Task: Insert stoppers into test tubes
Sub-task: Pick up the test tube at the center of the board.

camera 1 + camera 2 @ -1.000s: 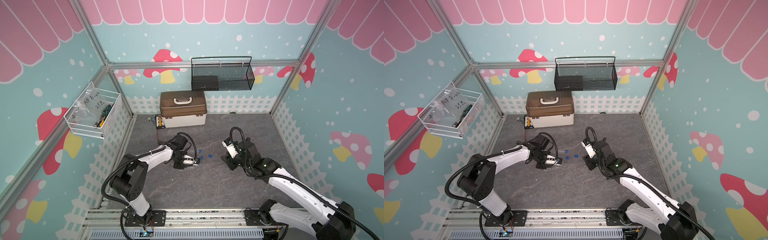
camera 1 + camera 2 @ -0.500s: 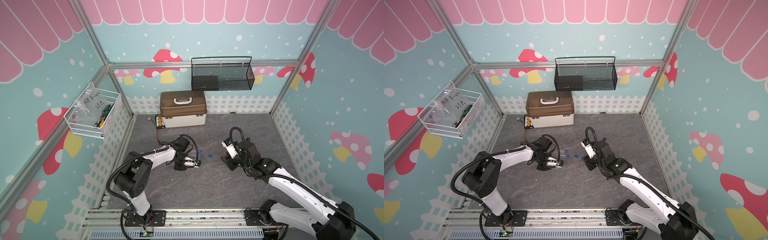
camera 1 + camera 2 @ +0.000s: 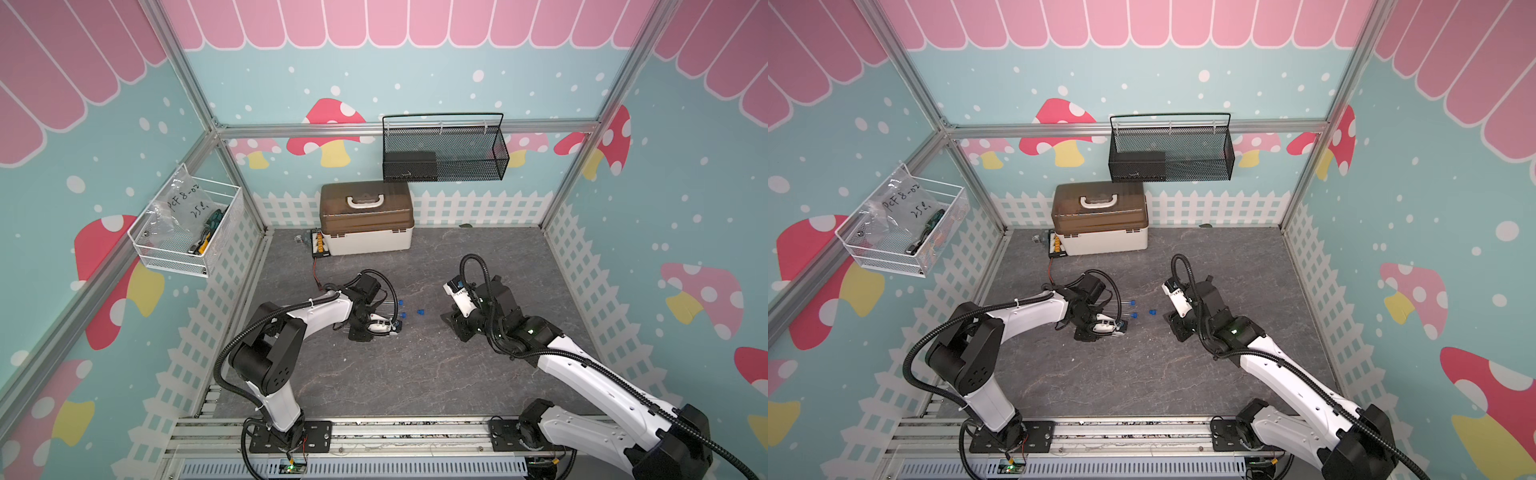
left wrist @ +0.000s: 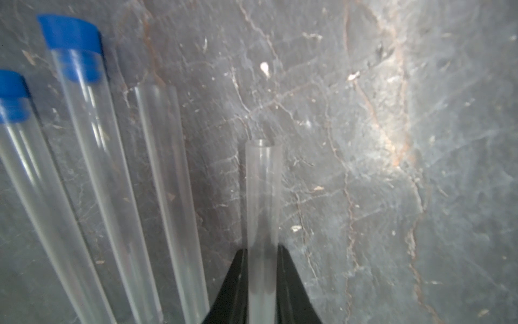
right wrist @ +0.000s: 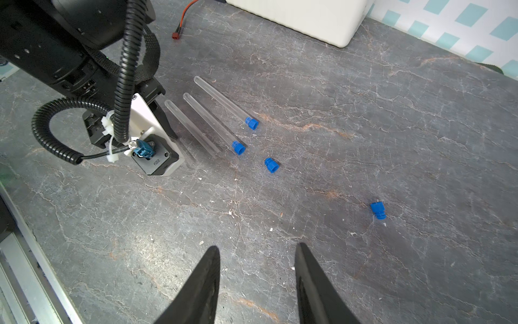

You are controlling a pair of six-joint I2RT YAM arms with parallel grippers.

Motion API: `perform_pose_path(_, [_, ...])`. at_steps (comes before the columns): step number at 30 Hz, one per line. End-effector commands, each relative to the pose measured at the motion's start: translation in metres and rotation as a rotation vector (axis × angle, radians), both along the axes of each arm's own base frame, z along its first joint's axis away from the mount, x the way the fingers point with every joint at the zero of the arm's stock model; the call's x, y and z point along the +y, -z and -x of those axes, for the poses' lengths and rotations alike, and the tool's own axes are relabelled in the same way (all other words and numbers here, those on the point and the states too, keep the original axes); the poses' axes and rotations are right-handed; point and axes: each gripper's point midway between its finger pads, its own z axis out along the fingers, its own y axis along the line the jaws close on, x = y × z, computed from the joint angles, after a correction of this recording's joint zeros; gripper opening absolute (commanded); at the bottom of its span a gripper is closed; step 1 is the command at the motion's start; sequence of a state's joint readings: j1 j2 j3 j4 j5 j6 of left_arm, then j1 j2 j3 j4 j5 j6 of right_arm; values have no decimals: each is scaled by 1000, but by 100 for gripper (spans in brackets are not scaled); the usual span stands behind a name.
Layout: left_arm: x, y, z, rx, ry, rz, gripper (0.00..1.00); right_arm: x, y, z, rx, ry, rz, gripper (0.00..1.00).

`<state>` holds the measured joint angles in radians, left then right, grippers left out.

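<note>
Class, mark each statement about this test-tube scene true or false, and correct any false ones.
1. Two tubes already carry blue stoppers. True.
2. The left gripper is shut on an unstoppered tube. True.
3. The right gripper holds a stopper. False: it is open and empty.
4. Only one stopper lies loose. False: two loose stoppers lie apart from the tubes.

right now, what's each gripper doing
left gripper: closed on an unstoppered test tube.
right gripper: open, holding nothing.
</note>
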<state>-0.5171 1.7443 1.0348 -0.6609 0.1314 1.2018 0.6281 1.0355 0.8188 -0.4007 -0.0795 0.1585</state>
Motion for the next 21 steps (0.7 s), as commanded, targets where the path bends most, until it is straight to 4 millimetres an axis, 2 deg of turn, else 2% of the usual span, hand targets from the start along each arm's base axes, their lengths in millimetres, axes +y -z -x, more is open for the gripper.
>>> perform_pose_path(1, [-5, -10, 7, 1, 3, 44, 17, -5, -2, 3, 7, 16, -6, 43])
perform_pose_path(7, [-27, -49, 11, -84, -1, 237, 12, -5, 0, 6, 62, 70, -64, 43])
perform_pose_path(11, [-47, -76, 18, -132, 4, 408, 9, 1, 6, 7, 192, 163, -159, 43])
perform_pose_path(18, [-76, -103, 27, -157, 15, 607, 6, 53, 14, 16, 591, 174, -329, 48])
perform_pose_path(21, [-84, -110, 29, -142, 20, 653, 6, 72, 11, 15, 641, 155, -368, 51])
